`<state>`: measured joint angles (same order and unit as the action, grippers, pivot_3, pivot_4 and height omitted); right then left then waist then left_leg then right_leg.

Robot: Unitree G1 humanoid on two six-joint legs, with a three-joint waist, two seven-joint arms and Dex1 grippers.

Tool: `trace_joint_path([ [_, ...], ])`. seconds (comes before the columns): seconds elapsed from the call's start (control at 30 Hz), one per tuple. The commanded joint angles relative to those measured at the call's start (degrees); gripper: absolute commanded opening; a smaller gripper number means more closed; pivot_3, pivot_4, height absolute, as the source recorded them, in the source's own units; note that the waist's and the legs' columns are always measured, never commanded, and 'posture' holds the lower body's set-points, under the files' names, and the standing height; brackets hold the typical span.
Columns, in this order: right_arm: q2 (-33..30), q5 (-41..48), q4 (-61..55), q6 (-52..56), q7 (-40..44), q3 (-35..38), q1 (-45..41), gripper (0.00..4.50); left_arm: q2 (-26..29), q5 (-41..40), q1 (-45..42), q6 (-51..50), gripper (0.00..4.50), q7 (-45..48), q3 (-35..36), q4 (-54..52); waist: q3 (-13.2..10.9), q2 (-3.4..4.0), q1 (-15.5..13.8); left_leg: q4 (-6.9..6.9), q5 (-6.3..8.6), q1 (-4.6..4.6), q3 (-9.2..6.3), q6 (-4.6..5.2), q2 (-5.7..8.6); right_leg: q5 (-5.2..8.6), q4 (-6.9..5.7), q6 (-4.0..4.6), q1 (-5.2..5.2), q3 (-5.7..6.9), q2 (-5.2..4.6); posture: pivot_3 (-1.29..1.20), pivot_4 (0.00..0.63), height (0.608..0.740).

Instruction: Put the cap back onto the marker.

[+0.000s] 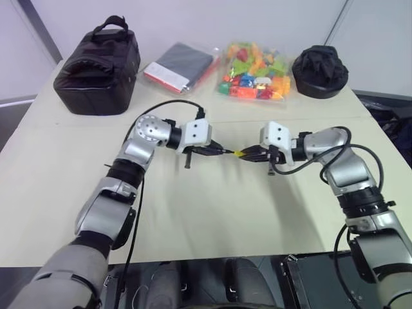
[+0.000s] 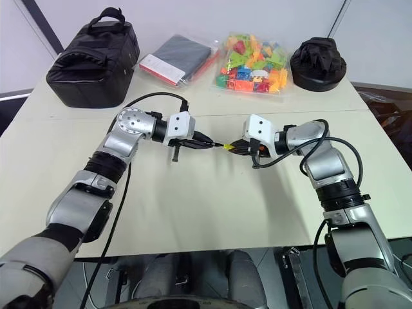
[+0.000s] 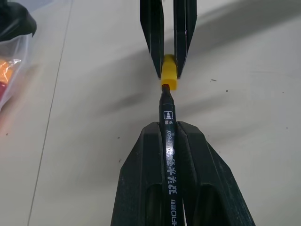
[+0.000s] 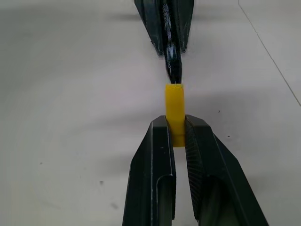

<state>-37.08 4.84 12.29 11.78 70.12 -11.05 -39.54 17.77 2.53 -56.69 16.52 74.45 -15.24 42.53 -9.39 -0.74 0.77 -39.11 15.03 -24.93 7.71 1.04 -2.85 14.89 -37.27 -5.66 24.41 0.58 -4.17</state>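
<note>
- The marker (image 3: 168,155) is clamped in the left gripper (image 1: 215,152), held level above the table (image 1: 212,219), its tip just entering the cap's mouth.
- The cap (image 4: 174,113) is pinched between the right gripper's (image 4: 178,136) narrow jaws, facing the marker, not yet seated.
- If the two axes tilt apart, the tip may jam against the rim.
- Pushing harder could slide the cap back through the pads or pop it loose onto the table.
</note>
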Motion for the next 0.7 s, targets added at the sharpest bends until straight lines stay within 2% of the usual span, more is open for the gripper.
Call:
trace_joint_path([
  [0.03, 1.65, 0.83, 0.39, -0.91, 0.06, -0.17, -2.67, 0.05, -0.81, -0.43, -0.77, 1.19, 0.0, 0.28, -0.99, -3.99, 0.0, 0.0, 0.02, 0.0, 0.0, 0.0, 0.0, 0.0, 0.0, 0.0, 0.0, 0.0, 0.0, 0.0, 0.0, 0.0, 0.15, 0.74],
  [0.17, 3.63, 1.95, 2.35, 0.2, 0.03, 0.56, -4.74, 0.05, -0.69, 0.24, -0.16, 2.31, 0.0, 0.13, -1.65, -5.32, 0.0, 0.0, 0.04, 0.0, 0.0, 0.0, 0.0, 0.0, -0.01, 0.0, 0.0, 0.0, 0.0, 0.0, 0.02, 0.0, 0.15, 0.74],
  [0.47, 3.15, 1.78, 2.18, 3.19, 3.86, -0.69, -5.78, 0.05, 1.18, 3.88, -0.9, 6.11, 0.0, 0.31, -4.27, -5.85, 0.0, 0.0, -0.04, -0.01, 0.0, -0.06, 0.0, 0.01, 0.0, 0.0, 0.01, 0.0, 0.03, 0.0, 0.0, 0.0, 0.15, 0.74],
  [0.7, 2.67, 0.15, 2.36, 3.72, 5.66, -2.75, -7.7, 0.05, 1.96, 4.89, -0.87, 3.17, 0.0, 2.96, -6.35, -7.46, 0.0, 0.0, 0.02, -0.01, 0.01, -0.09, 0.0, 0.02, -0.01, 0.0, 0.0, 0.0, 0.08, 0.0, 0.01, 0.0, 0.15, 0.74],
])
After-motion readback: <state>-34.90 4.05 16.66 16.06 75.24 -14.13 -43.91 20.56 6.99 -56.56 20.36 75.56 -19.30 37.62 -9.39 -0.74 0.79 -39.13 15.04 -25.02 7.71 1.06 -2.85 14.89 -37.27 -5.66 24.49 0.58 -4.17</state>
